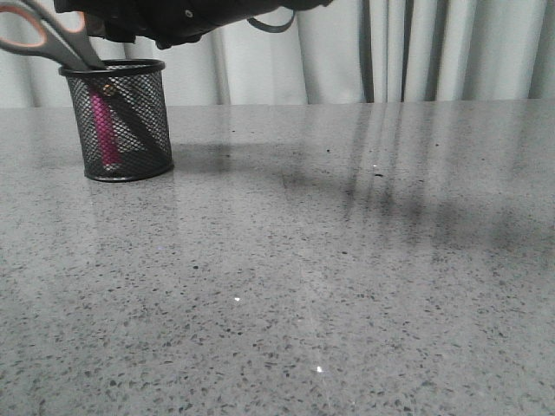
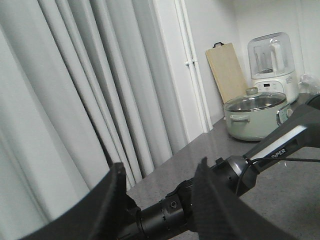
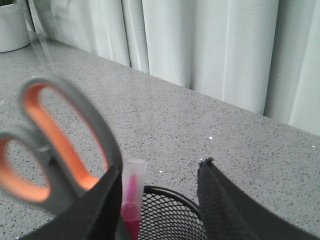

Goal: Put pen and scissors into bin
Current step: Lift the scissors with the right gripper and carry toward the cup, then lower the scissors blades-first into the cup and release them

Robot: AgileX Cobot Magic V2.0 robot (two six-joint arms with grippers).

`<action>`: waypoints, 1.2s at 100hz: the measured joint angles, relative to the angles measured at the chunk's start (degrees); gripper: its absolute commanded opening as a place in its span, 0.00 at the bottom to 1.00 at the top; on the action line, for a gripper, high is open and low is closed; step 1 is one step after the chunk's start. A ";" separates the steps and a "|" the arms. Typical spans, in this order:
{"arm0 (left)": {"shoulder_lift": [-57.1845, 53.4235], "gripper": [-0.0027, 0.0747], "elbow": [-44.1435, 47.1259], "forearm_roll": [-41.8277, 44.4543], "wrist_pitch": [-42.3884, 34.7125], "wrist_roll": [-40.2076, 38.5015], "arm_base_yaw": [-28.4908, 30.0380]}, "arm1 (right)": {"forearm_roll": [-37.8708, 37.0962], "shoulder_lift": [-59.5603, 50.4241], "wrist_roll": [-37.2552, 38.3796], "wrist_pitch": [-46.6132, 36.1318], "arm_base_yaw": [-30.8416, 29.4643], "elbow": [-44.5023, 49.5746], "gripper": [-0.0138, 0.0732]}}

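In the front view, the bin (image 1: 119,121) is standing upright on the grey speckled table (image 1: 329,277), far left and near the back, in front of pale curtains (image 1: 416,48). The pen (image 1: 105,130) is showing pink through the mesh, standing inside. The scissors (image 1: 54,39) are sitting blades-down in the bin, leaning left, with the orange-lined loops sticking out above the rim. A dark arm (image 1: 173,17) is hanging just above the bin along the top edge; its fingers are partly showing here.

In the left wrist view, the left gripper (image 2: 160,200) is pointing away from the table toward the curtains, its two fingers (image 2: 112,200) standing apart with nothing between them. Beyond them the other arm (image 2: 260,155) is crossing the view, and a pot (image 2: 256,116), a blender (image 2: 272,60) and a wooden board (image 2: 227,70) are sitting on the far counter.

In the right wrist view, the right gripper (image 3: 160,200) is hovering right over the bin (image 3: 167,215), fingers (image 3: 222,205) spread and holding nothing. The pen's clear cap (image 3: 133,180) is rising past the rim between them, close to one finger. The scissors' loops (image 3: 55,145) are looming blurred beside that same finger; whether they are touching it I cannot tell.
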 measured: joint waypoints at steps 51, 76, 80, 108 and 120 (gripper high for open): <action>-5.06 0.01 5.12 40.06 4.01 -40.79 0.00 | -3.15 -21.93 0.00 5.56 0.00 8.07 0.09; -16.37 0.01 17.19 48.41 8.05 -48.84 0.00 | -5.23 -48.58 0.00 26.41 0.00 30.51 0.09; -18.10 0.01 18.50 48.50 8.61 -48.96 0.00 | -5.48 -53.08 0.00 30.56 0.00 34.10 0.09; -22.23 0.01 21.88 49.08 9.28 -49.17 0.00 | -8.41 -81.93 0.00 42.73 0.00 55.00 0.09; -22.23 0.01 21.88 49.08 9.28 -49.25 0.00 | -8.55 -92.21 0.00 44.10 0.00 59.27 0.09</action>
